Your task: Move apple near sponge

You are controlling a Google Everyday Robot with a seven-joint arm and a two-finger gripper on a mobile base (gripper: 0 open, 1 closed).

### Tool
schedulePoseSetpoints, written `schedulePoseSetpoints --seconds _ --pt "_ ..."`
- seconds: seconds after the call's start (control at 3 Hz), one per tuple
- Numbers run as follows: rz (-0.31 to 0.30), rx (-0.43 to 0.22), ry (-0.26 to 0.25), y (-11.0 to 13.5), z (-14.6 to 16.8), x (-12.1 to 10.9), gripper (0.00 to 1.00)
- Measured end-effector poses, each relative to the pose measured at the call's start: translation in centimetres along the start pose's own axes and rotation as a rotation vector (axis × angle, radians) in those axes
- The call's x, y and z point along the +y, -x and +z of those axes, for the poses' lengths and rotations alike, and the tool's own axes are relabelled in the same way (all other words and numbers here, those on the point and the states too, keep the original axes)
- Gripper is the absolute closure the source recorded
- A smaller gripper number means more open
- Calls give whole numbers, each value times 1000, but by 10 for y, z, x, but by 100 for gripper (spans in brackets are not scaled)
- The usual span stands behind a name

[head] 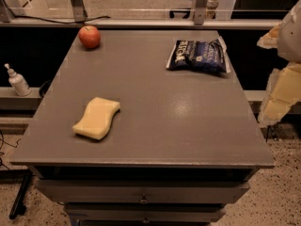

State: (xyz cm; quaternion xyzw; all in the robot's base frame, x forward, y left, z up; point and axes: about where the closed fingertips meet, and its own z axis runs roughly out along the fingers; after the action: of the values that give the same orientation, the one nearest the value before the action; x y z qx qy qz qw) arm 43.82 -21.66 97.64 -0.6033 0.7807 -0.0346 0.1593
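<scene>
A small red-orange apple (89, 36) sits at the far left corner of the grey table (178, 126). A pale yellow sponge (97, 118) with wavy sides lies flat on the near left part of the table, well apart from the apple. My gripper (281, 81) hangs at the right edge of the view, beside the table's right side and off its surface. It is far from both the apple and the sponge and holds nothing that I can see.
A dark blue crinkled snack bag (198, 56) lies at the far right of the table. A white pump bottle (17, 81) stands on a ledge to the left. Drawers (141, 197) sit under the tabletop. A railing (141, 22) runs behind the table.
</scene>
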Motion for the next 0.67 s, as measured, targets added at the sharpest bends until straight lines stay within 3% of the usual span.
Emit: schedulePoseSetpoints --seconds 0.33,0.67 --pt "0 0 0 0 0 0 0" --pt "-24 -68 -1 27 14 -20 0"
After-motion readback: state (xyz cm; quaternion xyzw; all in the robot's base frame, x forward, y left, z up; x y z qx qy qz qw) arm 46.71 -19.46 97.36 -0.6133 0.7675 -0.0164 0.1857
